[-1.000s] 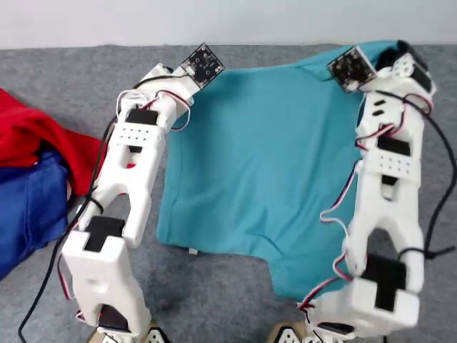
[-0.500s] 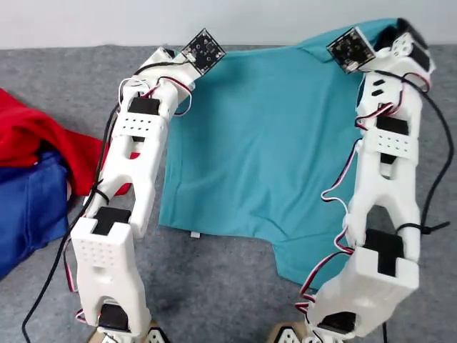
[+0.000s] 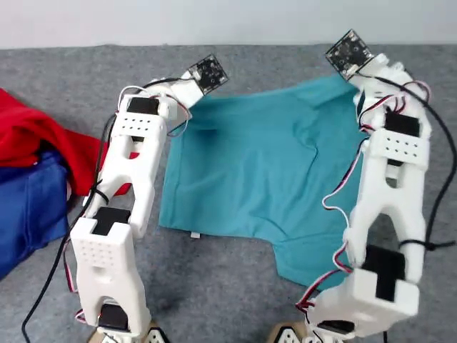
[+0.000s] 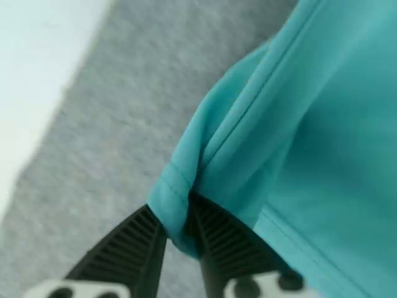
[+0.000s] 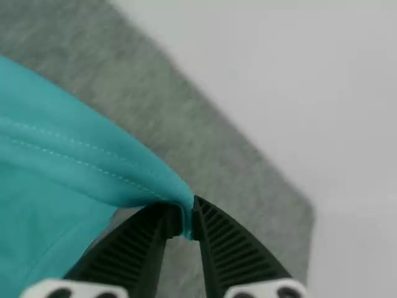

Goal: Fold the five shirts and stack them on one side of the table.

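Observation:
A teal shirt [image 3: 250, 179] lies spread on the grey table [image 3: 214, 293], between my two arms. Its far edge is lifted and drawn in over the body, with a crease near the middle. My left gripper [image 3: 184, 98] is at the shirt's far left corner. In the left wrist view the gripper [image 4: 177, 231] is shut on a bunched hem of the teal shirt [image 4: 298, 136]. My right gripper [image 3: 362, 80] is at the far right corner. In the right wrist view the gripper [image 5: 185, 225] is shut on a folded tip of the teal shirt [image 5: 56, 174].
A red shirt [image 3: 36, 136] lies crumpled at the left edge of the table, over a blue shirt [image 3: 25, 211]. A pale wall [image 3: 228, 21] runs along the table's far edge. Bare grey table shows in front of the teal shirt.
Both grippers have pulled the teal shirt's far edge back from the wall toward the arm bases. The far part of the shirt now folds over itself and a crease has formed.

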Controlling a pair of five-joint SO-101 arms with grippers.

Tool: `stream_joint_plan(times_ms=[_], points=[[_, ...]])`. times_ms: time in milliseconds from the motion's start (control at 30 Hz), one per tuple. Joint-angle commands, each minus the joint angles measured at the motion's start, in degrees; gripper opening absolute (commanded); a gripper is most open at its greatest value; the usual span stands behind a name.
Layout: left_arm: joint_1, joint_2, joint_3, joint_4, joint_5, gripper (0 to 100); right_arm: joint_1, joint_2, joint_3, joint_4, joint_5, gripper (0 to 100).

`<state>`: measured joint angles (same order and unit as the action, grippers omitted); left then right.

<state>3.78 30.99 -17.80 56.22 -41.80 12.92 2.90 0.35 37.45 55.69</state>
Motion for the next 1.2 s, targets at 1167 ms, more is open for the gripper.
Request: stream_joint_plan(times_ms=[1167], points=[[2.0,-6.6,5.2,44.4,-4.4,2,13.2,-19.7,15.6,65.2,6.0,1.5]])
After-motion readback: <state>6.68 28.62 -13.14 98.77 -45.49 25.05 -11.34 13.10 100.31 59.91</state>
